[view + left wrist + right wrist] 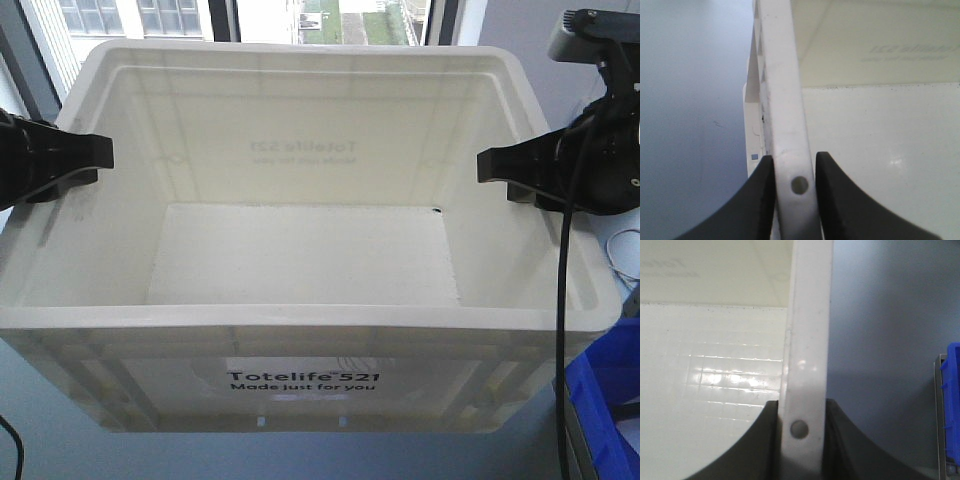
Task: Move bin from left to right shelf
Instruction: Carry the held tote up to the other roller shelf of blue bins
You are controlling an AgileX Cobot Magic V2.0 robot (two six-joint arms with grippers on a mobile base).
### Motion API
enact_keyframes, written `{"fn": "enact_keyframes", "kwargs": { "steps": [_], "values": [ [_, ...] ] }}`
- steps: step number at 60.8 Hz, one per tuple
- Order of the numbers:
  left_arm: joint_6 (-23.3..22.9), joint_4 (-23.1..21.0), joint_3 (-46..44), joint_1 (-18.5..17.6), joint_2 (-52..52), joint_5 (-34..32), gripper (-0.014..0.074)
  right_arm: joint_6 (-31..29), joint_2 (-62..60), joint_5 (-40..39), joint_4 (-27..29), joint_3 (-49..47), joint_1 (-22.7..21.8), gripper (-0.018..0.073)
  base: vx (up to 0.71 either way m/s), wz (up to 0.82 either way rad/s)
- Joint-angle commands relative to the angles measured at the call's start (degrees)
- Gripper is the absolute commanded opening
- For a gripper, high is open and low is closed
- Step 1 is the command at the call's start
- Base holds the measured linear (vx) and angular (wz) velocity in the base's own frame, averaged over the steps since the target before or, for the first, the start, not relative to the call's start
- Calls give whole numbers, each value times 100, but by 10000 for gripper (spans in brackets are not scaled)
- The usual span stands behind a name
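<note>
The left fingers point(752, 205) and right fingers point(754, 442) are each clamped on a side rim of the white bin point(300, 180) spanning between them, so I'd carry it level, both arms moving together, lest either thin grip slip.

Daylight from the windows point(270, 18) at the top of the front view backlights the bin point(300, 250), leaving its white walls pale and low in contrast. In the wrist views the left pincer point(794, 159) and right pincer point(801, 404) blur into black shapes at the bottom edge; streaky glare marks the bin floor at left centre of the right one.
</note>
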Motion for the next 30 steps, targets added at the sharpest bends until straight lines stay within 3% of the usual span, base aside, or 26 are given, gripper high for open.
{"fn": "enact_keyframes", "kwargs": {
  "steps": [1,16,30],
  "values": [
    [161,259,-234,20,-232,-586,-6,-22,-206,-605,-528,-219,-95,-9,26,19],
    [161,259,-234,20,-232,-586,-6,-22,-206,-605,-528,-219,-95,-9,24,27],
    [161,259,-234,20,-232,-586,-6,-22,-206,-605,-528,-219,-95,-9,21,49]
  ]
}}
